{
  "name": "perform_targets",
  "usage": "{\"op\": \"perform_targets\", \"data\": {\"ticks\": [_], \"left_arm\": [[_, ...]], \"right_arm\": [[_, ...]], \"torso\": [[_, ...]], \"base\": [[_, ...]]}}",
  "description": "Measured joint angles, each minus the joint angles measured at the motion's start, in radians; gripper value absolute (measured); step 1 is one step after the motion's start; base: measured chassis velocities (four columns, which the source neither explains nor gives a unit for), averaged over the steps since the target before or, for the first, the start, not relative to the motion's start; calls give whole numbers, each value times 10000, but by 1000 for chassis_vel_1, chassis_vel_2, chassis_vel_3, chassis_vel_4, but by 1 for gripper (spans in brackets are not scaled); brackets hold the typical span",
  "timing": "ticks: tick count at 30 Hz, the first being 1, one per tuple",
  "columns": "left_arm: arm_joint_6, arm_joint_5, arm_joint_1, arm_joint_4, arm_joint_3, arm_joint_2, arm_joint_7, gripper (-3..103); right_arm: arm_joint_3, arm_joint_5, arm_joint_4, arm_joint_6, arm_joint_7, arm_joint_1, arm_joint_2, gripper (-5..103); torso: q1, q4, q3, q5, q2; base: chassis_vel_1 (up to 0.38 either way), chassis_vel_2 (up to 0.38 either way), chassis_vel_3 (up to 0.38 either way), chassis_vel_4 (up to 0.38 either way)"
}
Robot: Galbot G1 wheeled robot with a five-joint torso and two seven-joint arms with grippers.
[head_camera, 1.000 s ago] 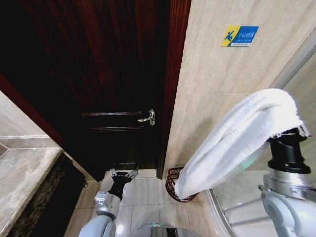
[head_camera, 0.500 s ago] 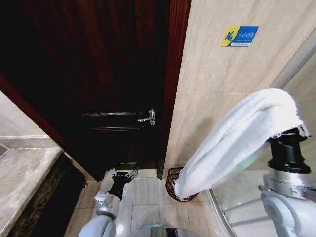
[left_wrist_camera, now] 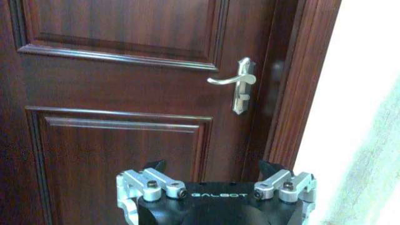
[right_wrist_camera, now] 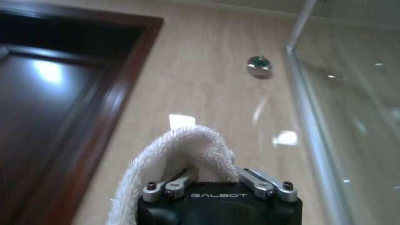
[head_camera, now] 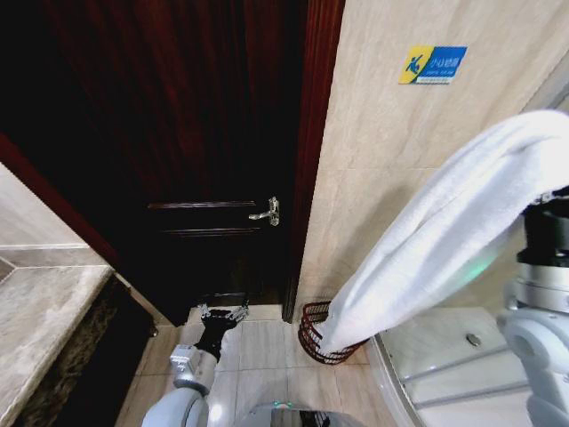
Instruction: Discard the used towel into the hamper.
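Observation:
A white towel (head_camera: 444, 240) hangs in a long fold from my right gripper (head_camera: 553, 197), which is raised high at the right. In the right wrist view that gripper (right_wrist_camera: 216, 174) is shut on the towel (right_wrist_camera: 181, 150). The hamper (head_camera: 311, 331), a small dark-red wire basket, stands on the floor against the tiled wall beside the door frame. The towel's lower end hangs in front of its right side. My left gripper (head_camera: 222, 313) is held low in front of the door, and in the left wrist view it (left_wrist_camera: 212, 168) is open with nothing in it.
A dark wooden door with a silver lever handle (head_camera: 268, 212) fills the left and centre. A marble counter (head_camera: 44, 307) runs along the left. A curved shower base with glass wall (head_camera: 444, 356) sits at the right. A blue and yellow sign (head_camera: 432, 64) is on the wall.
My right arm has moved right and a little up with the towel, so the towel hangs longer and farther right. The left arm and the hamper have not moved.

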Motion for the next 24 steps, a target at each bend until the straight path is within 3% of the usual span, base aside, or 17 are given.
{"op": "perform_targets", "data": {"ticks": [8,24], "left_arm": [[0,0,0,0,-1,0,0,99],[0,0,0,0,-1,0,0,99]], "right_arm": [[-378,-373,247,-93,-18,-45,203,8],[-1568,-1229,-1679,786,-302,302,682,8]], "torso": [[-4,-1,-1,-5,1],[-3,0,-1,-3,1]], "base": [[0,0,0,0],[0,0,0,0]]}}
